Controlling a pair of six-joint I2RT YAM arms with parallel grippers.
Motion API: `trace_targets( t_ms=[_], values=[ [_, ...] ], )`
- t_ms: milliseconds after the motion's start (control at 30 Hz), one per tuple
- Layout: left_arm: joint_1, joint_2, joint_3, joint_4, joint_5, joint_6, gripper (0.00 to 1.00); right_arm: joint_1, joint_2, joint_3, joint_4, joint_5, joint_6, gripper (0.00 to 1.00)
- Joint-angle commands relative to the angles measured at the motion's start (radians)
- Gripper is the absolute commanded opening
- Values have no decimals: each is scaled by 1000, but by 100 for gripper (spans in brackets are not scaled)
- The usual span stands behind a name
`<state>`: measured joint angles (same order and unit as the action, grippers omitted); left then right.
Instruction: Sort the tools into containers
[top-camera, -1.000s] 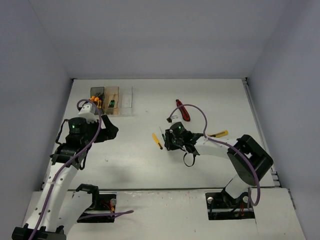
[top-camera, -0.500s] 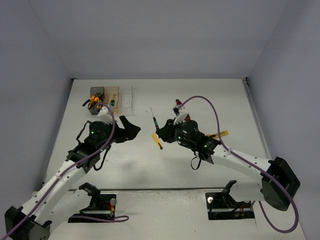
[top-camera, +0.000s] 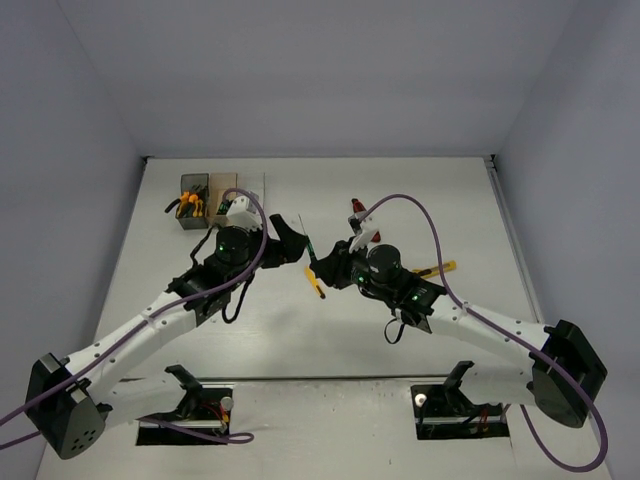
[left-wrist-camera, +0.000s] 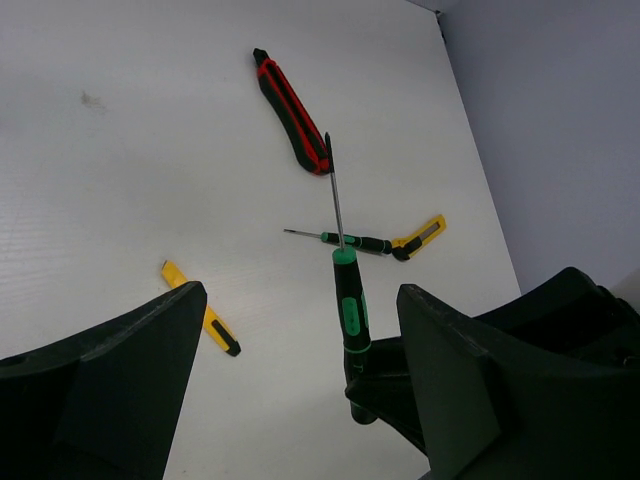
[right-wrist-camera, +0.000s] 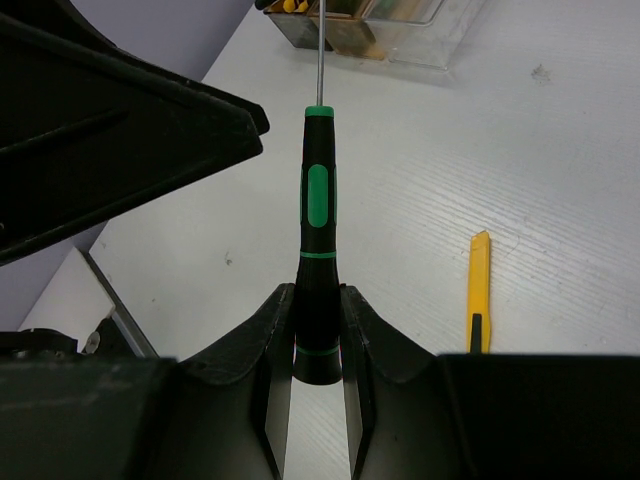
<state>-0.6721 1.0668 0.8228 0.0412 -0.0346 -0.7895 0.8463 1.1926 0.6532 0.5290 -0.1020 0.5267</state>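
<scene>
My right gripper (right-wrist-camera: 318, 295) is shut on the butt of a black-and-green screwdriver (right-wrist-camera: 318, 220) and holds it above the table, shaft pointing at the containers. In the top view the right gripper (top-camera: 327, 268) and screwdriver (top-camera: 308, 243) are at mid-table. My left gripper (top-camera: 292, 243) is open right beside the shaft. In the left wrist view the screwdriver (left-wrist-camera: 350, 300) stands between the spread fingers of the left gripper (left-wrist-camera: 300, 300), touching neither. The dark grey container (top-camera: 193, 200) holds orange-handled tools. The amber container (top-camera: 222, 195) is beside it, and the clear container (top-camera: 257, 190) is partly hidden by the left wrist.
Loose on the table lie a red-handled tool (left-wrist-camera: 290, 110), a second thin screwdriver (left-wrist-camera: 345, 240), a yellow utility knife (left-wrist-camera: 200, 320) under the grippers and another yellow knife (left-wrist-camera: 422, 232) further right. Grey walls enclose the table.
The right gripper has carried the screwdriver up off the table and left. The left arm has swung right from the containers until its open fingers flank the screwdriver.
</scene>
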Motion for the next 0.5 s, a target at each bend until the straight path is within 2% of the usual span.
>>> trace_targets(
  t_ms=[0,200,300,400,467],
  values=[
    [-23,37,68,103,-27,-9,74,10,-41,7,107,-8,14,0],
    [-44,86,78,111,-17,-8,63,10,-44,8,117,-24,18,0],
    [-55,102,84,111,-7,-8,47,10,-52,8,117,-20,13,0],
    [-57,106,88,109,-4,-8,38,10,-57,8,117,-14,10,0],
    [-59,109,94,109,-3,-5,23,10,-55,9,117,-10,9,3]
  ],
)
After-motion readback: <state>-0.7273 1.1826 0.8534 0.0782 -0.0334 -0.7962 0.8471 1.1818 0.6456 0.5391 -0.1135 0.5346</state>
